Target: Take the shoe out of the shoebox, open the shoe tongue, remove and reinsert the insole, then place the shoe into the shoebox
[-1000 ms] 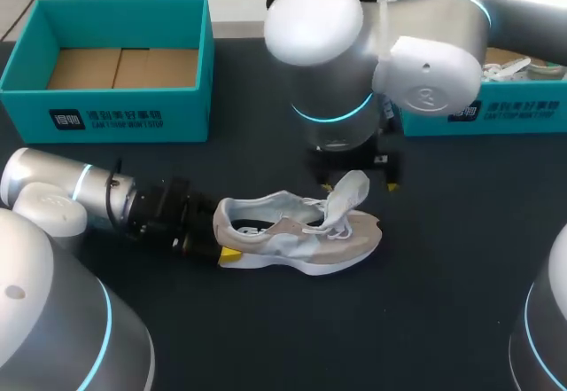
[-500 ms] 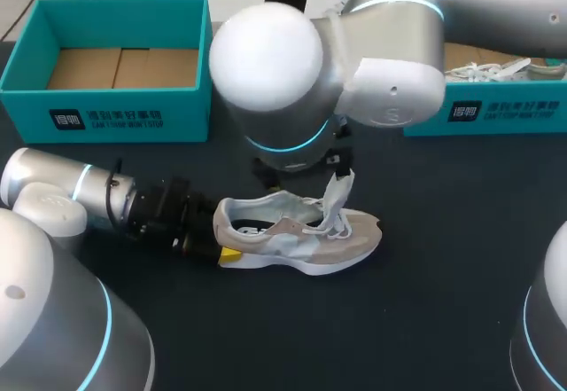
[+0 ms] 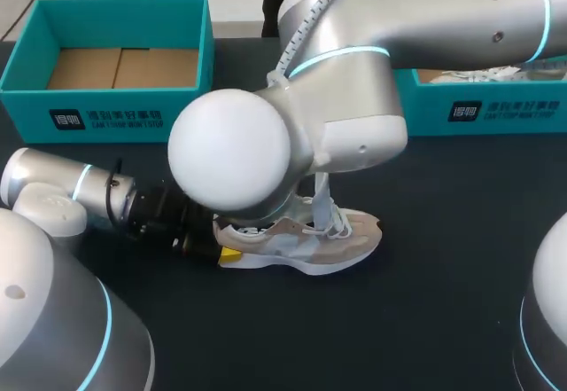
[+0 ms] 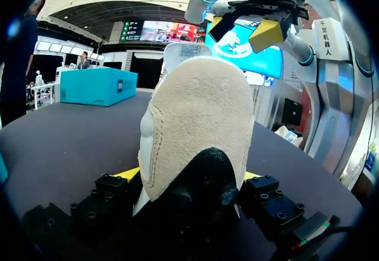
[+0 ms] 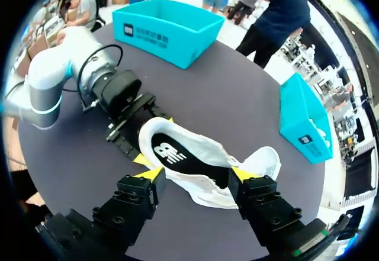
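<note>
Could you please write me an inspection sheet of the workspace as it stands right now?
Surface: dark table, with the shoe resting on its sole near the middle.
Job's things: shoe out of its box, tongue raised, black insole inside; shoebox at left rear, only a cardboard floor showing.
Clutter: second teal box at right rear, another shoe in it.
Grippers: left gripper shut on the shoe's heel; right gripper open above the shoe's opening.
Cables: ribbed conduit along the right arm.
Surroundings: exhibition hall with people, booths and display screens.
</note>
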`<action>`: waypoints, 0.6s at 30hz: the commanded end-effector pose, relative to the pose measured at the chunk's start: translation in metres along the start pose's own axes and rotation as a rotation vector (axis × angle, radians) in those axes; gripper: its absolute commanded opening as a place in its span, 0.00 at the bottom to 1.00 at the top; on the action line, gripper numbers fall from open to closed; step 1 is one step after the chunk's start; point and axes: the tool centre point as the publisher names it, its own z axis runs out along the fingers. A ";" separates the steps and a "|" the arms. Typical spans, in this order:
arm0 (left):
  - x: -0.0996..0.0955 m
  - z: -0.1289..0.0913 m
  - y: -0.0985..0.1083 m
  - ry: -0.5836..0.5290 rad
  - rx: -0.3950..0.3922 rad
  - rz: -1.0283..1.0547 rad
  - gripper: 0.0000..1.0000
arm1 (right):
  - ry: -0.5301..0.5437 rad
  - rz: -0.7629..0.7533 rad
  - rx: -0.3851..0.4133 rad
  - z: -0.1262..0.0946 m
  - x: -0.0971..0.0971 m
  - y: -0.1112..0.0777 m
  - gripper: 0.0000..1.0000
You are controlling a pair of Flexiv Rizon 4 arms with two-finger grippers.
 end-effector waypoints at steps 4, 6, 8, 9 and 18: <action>-0.002 0.003 0.006 -0.001 0.002 -0.001 0.00 | 0.058 -0.492 0.014 -0.003 0.006 -0.002 0.00; -0.002 0.003 0.006 -0.001 0.002 -0.001 0.00 | 0.043 -0.531 0.026 -0.003 0.007 -0.003 0.00; -0.002 0.003 0.006 -0.001 0.002 -0.001 0.00 | 0.022 -0.525 0.042 -0.001 0.008 -0.003 0.00; -0.002 0.003 0.006 -0.001 0.002 -0.001 0.00 | 0.022 -0.525 0.042 -0.001 0.008 -0.003 0.00; -0.002 0.003 0.006 -0.001 0.002 -0.001 0.00 | 0.022 -0.525 0.042 -0.001 0.008 -0.003 0.00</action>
